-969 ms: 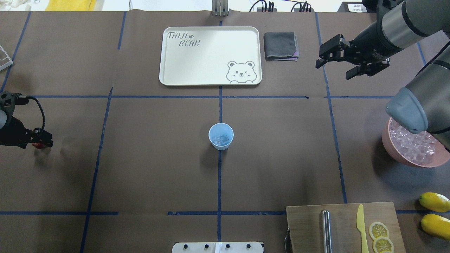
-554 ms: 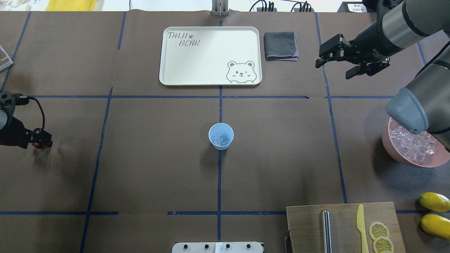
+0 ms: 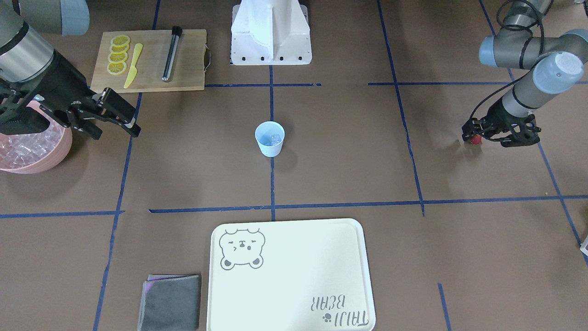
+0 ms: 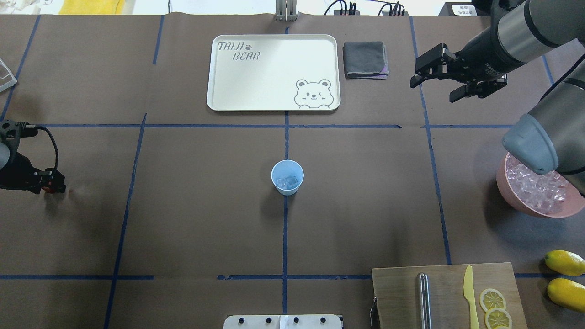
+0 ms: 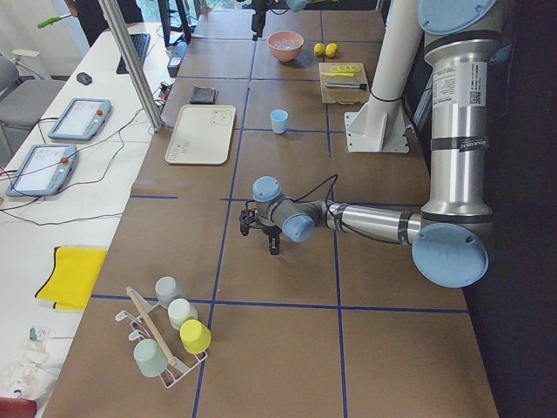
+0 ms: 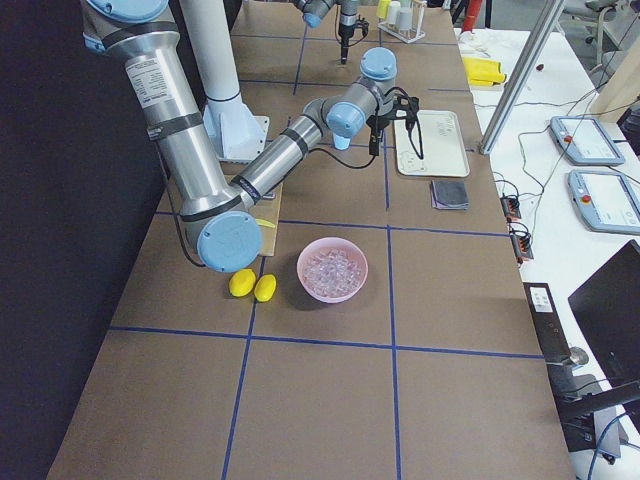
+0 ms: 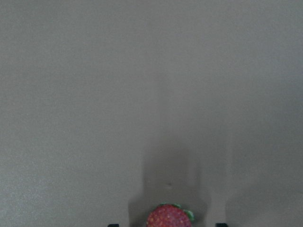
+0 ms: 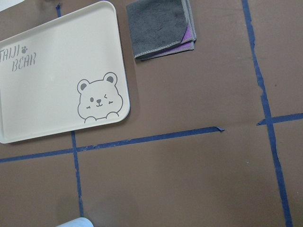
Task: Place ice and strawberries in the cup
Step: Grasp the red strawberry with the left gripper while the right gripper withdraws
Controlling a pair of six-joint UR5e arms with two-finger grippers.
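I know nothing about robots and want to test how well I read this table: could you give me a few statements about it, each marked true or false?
The cup already holds ice. True.
The strawberry is in the cup. False: it is far from the cup, at the left claw.
The right claw is open. True.
Lemon slices lie on the tray. False: the tray is bare; the slices lie on the wooden board.

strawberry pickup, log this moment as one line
left tool: open, straddling strawberry, not gripped | right tool: open, empty | cup: ice in, no strawberry
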